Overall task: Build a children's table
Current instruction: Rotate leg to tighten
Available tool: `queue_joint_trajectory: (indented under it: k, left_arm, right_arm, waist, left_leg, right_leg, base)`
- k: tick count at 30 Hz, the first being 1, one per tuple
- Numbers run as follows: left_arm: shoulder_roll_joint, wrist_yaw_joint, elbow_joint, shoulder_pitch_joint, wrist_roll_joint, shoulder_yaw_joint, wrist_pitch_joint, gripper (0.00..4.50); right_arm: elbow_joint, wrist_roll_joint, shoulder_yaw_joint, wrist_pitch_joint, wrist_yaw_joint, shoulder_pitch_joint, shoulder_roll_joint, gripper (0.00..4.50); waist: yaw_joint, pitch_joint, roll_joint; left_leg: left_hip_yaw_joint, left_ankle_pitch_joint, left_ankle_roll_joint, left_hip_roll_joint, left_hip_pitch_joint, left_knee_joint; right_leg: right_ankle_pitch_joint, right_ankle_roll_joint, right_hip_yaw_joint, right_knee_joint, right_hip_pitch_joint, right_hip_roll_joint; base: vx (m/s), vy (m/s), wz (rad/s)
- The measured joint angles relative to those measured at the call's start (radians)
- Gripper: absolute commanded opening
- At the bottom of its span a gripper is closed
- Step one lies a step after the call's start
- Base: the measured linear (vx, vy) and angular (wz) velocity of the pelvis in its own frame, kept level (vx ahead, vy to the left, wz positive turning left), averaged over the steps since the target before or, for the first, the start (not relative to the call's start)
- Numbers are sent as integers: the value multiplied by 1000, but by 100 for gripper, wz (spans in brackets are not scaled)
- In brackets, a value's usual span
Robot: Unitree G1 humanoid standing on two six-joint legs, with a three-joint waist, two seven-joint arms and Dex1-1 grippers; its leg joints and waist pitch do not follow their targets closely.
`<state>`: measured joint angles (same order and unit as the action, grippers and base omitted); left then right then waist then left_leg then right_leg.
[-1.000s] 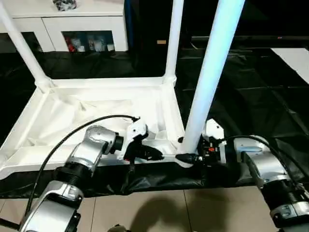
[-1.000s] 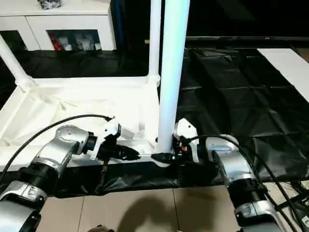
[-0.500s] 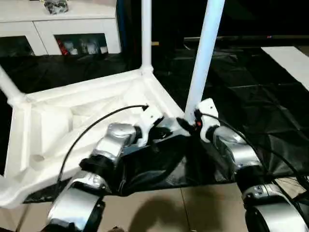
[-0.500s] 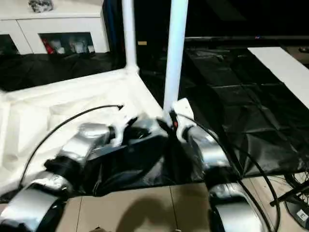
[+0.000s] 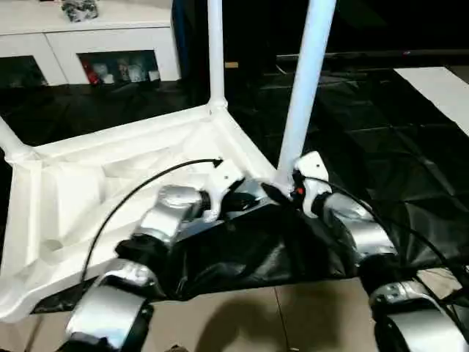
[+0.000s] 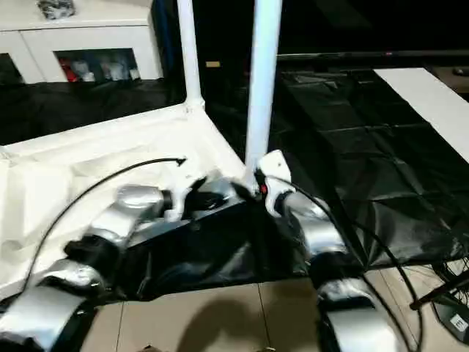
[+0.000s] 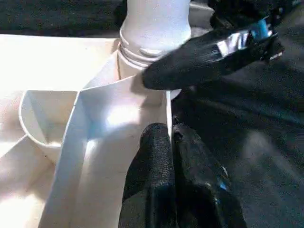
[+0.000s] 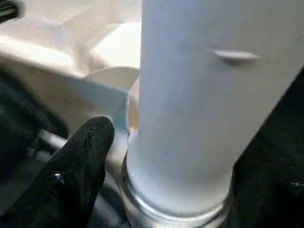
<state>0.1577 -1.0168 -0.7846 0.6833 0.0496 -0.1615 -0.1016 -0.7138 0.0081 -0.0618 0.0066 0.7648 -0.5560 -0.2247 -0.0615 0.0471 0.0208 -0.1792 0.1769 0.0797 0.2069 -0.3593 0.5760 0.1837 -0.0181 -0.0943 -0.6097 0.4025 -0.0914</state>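
Count on inspection: one white table top (image 5: 110,191), lying underside up. Three white legs stand fitted in its corner sockets: one nearest the robot (image 5: 304,81), one at the far corner (image 5: 215,51), one at the left edge (image 5: 9,139). Two robot tools at the near corner: left tool (image 7: 172,137) and right tool (image 5: 282,192). One white cabinet (image 5: 88,40) behind. One black sheet (image 5: 381,147) under the work.

A black creased sheet (image 5: 381,139) covers the work table, its near edge hanging above beige floor tiles (image 5: 242,323); at the back stands a white cabinet (image 5: 110,40) with glass doors, small red and pale items (image 5: 121,71) behind the glass; a dark crumpled object (image 5: 79,9) sits on its top; a white panel (image 5: 440,86) lies far right
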Motion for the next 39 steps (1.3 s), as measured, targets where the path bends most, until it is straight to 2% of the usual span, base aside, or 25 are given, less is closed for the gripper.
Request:
queue_joint_trajectory:
  k: [6, 10, 13, 25, 30, 33, 35, 39]
  left_arm:
    - [50, -169, 60, -51, -45, -23, 0, 0]
    - [83, -266, 73, -60, -57, -41, 0, 0]
    - [102, -307, 74, -60, -60, -49, 0, 0]
    - [125, -365, 75, -60, -71, -61, -3, 0]
    - [122, -361, 75, -61, -71, -61, -2, 0]
    - [109, -314, 74, -60, -60, -53, -2, 0]
    - [93, -236, 67, -60, -52, -38, -3, 0]
    - [24, -30, 12, -13, -14, -7, -31, 0]
  right_arm:
    - [90, 38, -64, -15, 256, 57, -97, 380]
    - [144, 62, -87, -9, 392, 87, -132, 380]
    - [166, 68, -107, 8, 446, 89, -147, 380]
    - [200, 65, -130, 42, 505, 88, -171, 280]
    - [207, 67, -128, 56, 503, 92, -170, 270]
    - [194, 61, -107, 61, 448, 93, -149, 269]
    - [153, 50, -81, 61, 330, 83, -100, 267]
    - [30, 13, -18, 71, 6, 12, 9, 267]
  waist:
    - [-11, 0, 0]
    - [-28, 1, -1]
    - [-30, 1, -1]
    - [-33, 1, -1]
    - [-34, 1, -1]
    - [-35, 1, -1]
    - [-29, 0, -2]
    - [-12, 1, -2]
  left_leg:
    - [0, -1, -2, 0, -1, 2]
    - [0, 1, 1, 1, 0, 3]
    - [0, 1, 1, 1, 0, 3]
    - [0, 1, 1, 1, 0, 3]
    - [0, 1, 1, 1, 0, 3]
    - [0, 1, 1, 1, 1, 4]
    - [0, 0, 1, 1, 4, 4]
    - [1, 0, 2, 0, 6, 6]
  right_leg:
    - [0, 0, 0, 0, 0, 0]
    - [0, 0, 0, -1, 0, 0]
    - [0, 0, 0, -1, 0, 0]
    - [0, 0, 0, -1, 0, 0]
    - [0, 0, 0, -1, 0, 0]
    - [0, 0, 0, -1, -2, 0]
    - [0, 0, 0, -1, -4, 0]
    - [2, 4, 1, 0, -5, 0]
  base:
    - [0, 0, 0]
    - [0, 0, 0]
    - [0, 0, 0]
    - [0, 0, 0]
    - [0, 0, 0]
    - [0, 0, 0]
    - [0, 0, 0]
    - [0, 0, 0]
